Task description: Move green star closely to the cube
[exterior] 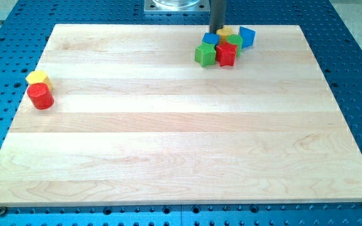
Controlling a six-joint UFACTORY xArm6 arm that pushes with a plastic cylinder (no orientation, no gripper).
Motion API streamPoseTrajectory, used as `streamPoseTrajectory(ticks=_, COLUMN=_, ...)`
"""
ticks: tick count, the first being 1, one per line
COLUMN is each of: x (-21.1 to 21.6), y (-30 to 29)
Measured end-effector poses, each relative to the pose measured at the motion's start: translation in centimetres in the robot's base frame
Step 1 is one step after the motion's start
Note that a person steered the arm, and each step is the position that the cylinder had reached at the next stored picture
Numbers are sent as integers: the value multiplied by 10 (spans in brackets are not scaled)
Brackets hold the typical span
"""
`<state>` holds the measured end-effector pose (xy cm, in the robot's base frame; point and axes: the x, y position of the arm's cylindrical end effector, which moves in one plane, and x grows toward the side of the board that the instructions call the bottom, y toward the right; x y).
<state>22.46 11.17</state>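
Note:
A tight cluster of blocks sits near the board's top edge, right of centre. In it, a green cylinder (234, 42) lies between a yellow block (225, 31) above it and a red block (226, 54) below it. A blue triangular block (247, 36) is just to its right, touching or nearly touching it. The green star (205, 54) is at the cluster's lower left, beside the red block. A second blue block (210, 39) is above the green star. My tip (217, 32) is at the cluster's top edge, close against the blue and yellow blocks, up and right of the green star.
A yellow block (38, 78) and a red cylinder-like block (41, 96) sit together, touching, near the wooden board's (168, 144) left edge. A metal base (175, 5) stands beyond the board's top edge. Blue perforated table surrounds the board.

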Motion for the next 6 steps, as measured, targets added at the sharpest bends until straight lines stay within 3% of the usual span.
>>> streamPoseTrajectory(ticks=1, x=-16, y=-11)
streamPoseTrajectory(ticks=2, x=-14, y=-103)
streamPoseTrajectory(ticks=3, x=17, y=-121)
streamPoseTrajectory(ticks=4, x=45, y=-86)
streamPoseTrajectory(ticks=6, x=49, y=-53)
